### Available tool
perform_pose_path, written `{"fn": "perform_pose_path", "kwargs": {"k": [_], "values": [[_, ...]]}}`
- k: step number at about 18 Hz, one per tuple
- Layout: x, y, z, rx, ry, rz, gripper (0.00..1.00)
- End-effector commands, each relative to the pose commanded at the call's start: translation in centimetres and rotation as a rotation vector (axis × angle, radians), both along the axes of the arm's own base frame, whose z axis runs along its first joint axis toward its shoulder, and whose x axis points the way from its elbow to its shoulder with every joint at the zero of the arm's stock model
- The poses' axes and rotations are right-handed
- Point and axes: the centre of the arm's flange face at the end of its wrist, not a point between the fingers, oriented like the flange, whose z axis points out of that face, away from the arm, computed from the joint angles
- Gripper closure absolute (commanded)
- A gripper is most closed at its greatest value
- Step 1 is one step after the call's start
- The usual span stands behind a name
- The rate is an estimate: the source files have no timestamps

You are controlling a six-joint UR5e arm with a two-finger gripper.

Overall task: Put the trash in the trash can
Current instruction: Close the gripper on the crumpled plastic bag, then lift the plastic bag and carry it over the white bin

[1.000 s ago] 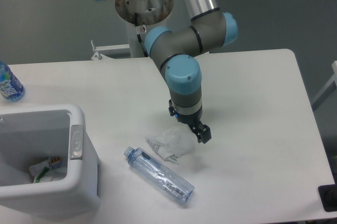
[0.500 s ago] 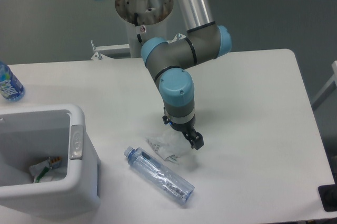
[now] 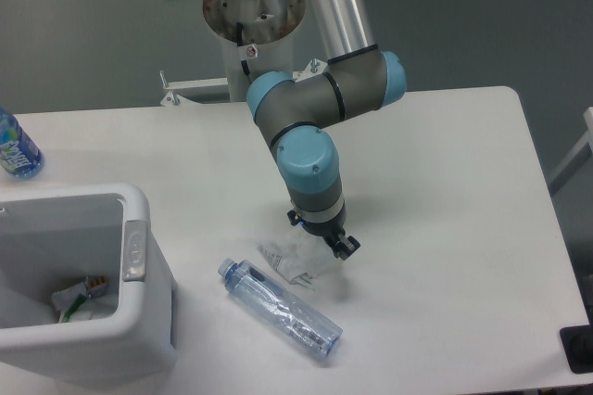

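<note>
Translucent crumpled wrapper (image 3: 298, 261) lies mid-bench beneath the fingers (image 3: 326, 245), whose spread cannot be told; thin film may slip free, or the bottle (image 3: 281, 310) at 7 o'clock be nudged.

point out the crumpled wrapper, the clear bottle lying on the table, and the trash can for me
crumpled wrapper (image 3: 295, 261): fixed camera, its visible left part beside the claw.
clear bottle (image 3: 283, 311): fixed camera, middle of its ribbed body.
trash can (image 3: 139, 202): fixed camera, rim's rounded corner.
</note>
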Motion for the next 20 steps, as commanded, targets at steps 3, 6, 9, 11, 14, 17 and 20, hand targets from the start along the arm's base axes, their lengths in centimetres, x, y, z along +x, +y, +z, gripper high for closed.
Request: {"fn": "perform_pose_path", "kwargs": {"k": [3, 6, 9, 11, 14, 17, 20], "values": [[0.0, 0.0, 0.3, 0.002, 0.002, 0.000, 1.00], [0.2, -0.3, 1.2, 0.009, 0.011, -0.006, 1.00], [0.1, -1.1, 5.1, 0.065, 0.040, -0.016, 1.00], [-0.9, -2.1, 7.8, 0.142, 0.031, 0.001, 1.00], [-1.8, -2.7, 13.0, 0.310, 0.012, 0.038, 1.00], [-1.9, -2.2, 16.6, 0.432, -0.011, 0.178, 1.00], [-0.5, -1.4, 19.8, 0.549, -0.059, 0.364, 1.00]]}}
